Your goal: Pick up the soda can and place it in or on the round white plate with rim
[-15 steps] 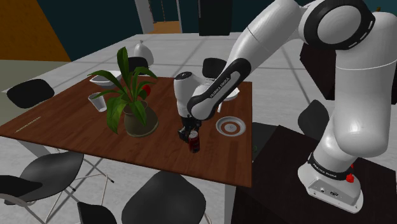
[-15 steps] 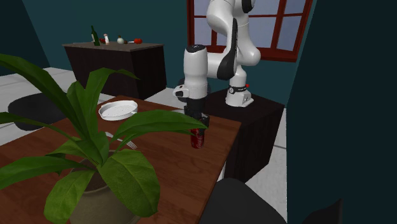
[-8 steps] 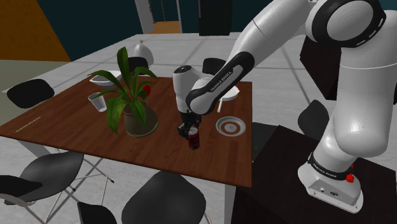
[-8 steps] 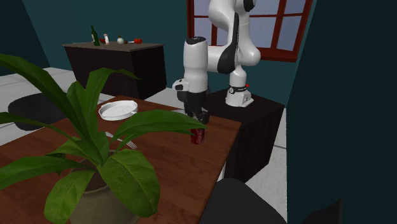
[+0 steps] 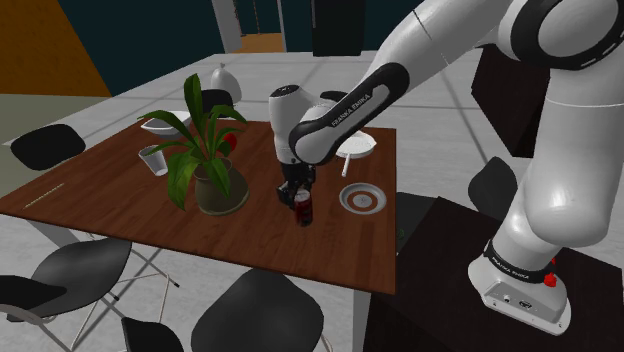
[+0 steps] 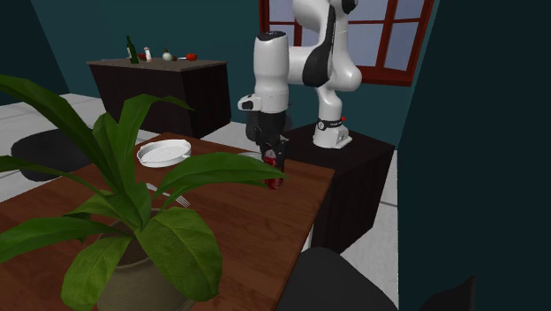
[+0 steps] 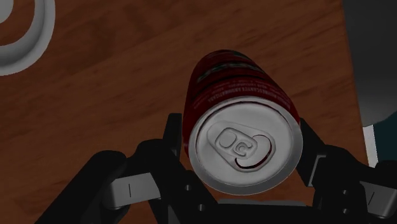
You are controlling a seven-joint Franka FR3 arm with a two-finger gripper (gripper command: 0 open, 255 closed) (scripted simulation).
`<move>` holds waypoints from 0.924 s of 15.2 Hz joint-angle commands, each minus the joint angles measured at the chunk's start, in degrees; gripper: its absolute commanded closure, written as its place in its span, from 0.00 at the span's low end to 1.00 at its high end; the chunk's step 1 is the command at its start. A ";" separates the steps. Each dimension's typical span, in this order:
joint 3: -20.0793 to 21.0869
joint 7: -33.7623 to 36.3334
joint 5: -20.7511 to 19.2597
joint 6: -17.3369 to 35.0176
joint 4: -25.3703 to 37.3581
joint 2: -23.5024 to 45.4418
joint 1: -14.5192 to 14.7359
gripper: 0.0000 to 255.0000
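A red soda can (image 5: 304, 209) with a silver top (image 7: 245, 147) hangs a little above the brown table (image 5: 110, 195), slightly tilted. My gripper (image 5: 298, 196) is shut on it, one black finger on each side of the can's upper part (image 7: 242, 137). From across the table the can (image 6: 275, 182) shows below the gripper (image 6: 277, 161), partly behind a leaf. A round white plate with a raised rim (image 5: 357, 147) lies beyond the can near the table's far edge (image 6: 163, 152). A second round plate, white-rimmed with a brown ring around a white centre (image 5: 362, 198), lies on the table just to the shoulder view's right of the can.
A potted plant (image 5: 205, 165) stands to the shoulder view's left of the can, with a white cup (image 5: 152, 160) and a white bowl (image 5: 160, 125) beyond it. Black chairs (image 5: 255, 310) ring the table. My stand (image 5: 470, 300) borders the table's near right corner.
The gripper has risen with the can in it, lifting the can off the table and shifting it slightly toward the far edge.
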 commanded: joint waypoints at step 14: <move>-4.92 -15.31 4.89 -1.87 -11.35 -13.84 -7.54 1.00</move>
